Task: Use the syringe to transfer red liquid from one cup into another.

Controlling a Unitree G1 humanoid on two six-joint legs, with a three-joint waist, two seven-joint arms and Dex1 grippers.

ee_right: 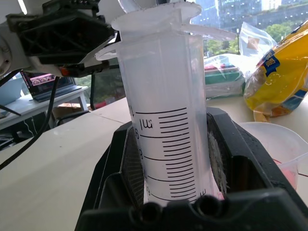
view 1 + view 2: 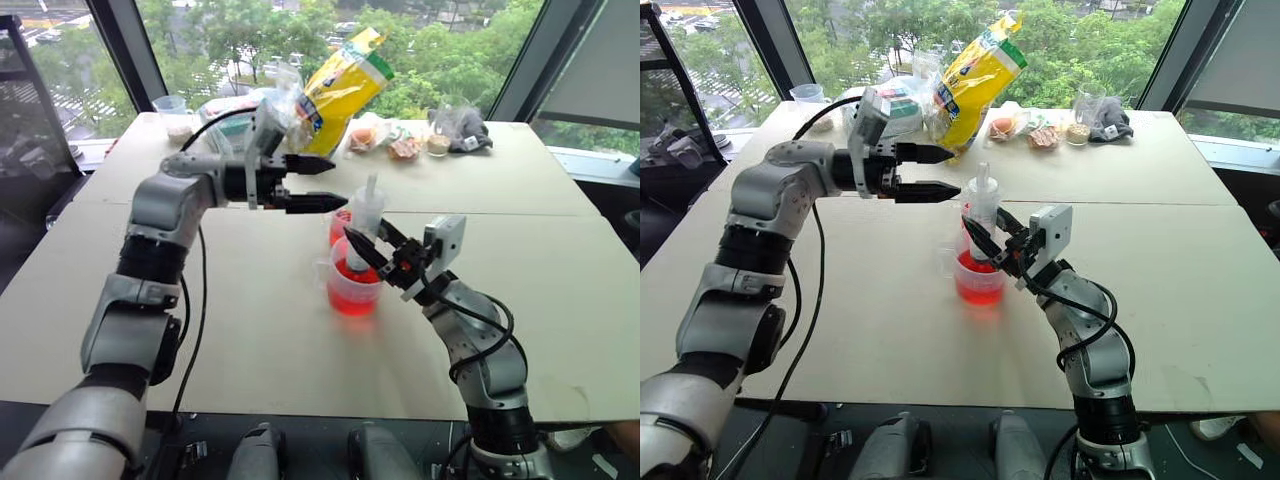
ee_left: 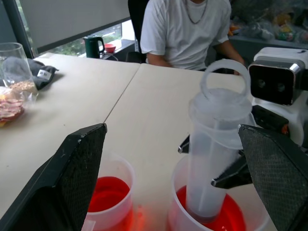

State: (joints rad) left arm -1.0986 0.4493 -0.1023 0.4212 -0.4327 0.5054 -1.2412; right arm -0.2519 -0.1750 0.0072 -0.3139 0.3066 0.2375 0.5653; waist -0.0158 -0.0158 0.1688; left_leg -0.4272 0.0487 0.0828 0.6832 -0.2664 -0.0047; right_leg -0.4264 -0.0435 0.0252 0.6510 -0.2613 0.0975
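The right gripper (image 2: pixel 985 238) clamped the large clear plastic syringe (image 2: pixel 982 215) upright, tip in the wide handled cup (image 2: pixel 978 283) of red liquid (image 2: pixel 978 280), so the wide-open left gripper (image 2: pixel 938 172) could reach its plunger.

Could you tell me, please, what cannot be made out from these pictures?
- The syringe tip: in the left wrist view it sinks into the red liquid of the larger cup; the right gripper covers the barrel's lower end in its wrist view.
- Any liquid inside the barrel: cannot tell.
- The smaller cup: its base is cut off by the picture's edge.
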